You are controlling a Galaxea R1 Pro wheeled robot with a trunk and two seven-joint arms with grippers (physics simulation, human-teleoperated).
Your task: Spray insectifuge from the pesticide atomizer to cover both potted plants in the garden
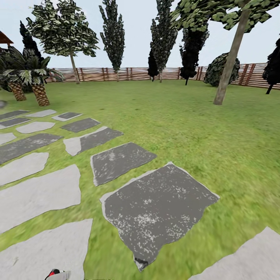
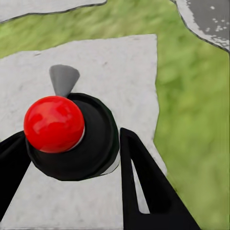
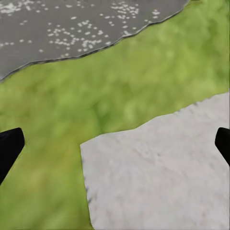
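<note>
Out in the garden (image 1: pixel 182 116), the head view is taking in green lawn running back to a slatted wooden fence (image 1: pixel 128 74) across the upper part of the frame, with trees (image 1: pixel 64 29) standing along it and a leaning trunk (image 1: pixel 231 54) at upper right. Two scaly-trunked palms (image 1: pixel 29 83) are sitting at the left edge. Grey stone pavers (image 1: pixel 155 208), some dark and speckled, some pale, are filling the lower left and centre.

At the very bottom edge, left of centre, a scrap of red and pale grey is peeking in: the top of the pesticide atomizer (image 1: pixel 57 274).

In the left wrist view, the left gripper (image 2: pixel 72 158) is pinching the atomizer, its black fingers (image 2: pixel 143 187) pressed against either side of the black collar, with the red ball cap (image 2: pixel 53 123) in the middle left of the frame over a pale paver.

In the right wrist view, the right gripper (image 3: pixel 115 146) is spread wide, one black fingertip (image 3: pixel 8 148) at each side edge, with nothing between them but grass and stone.
</note>
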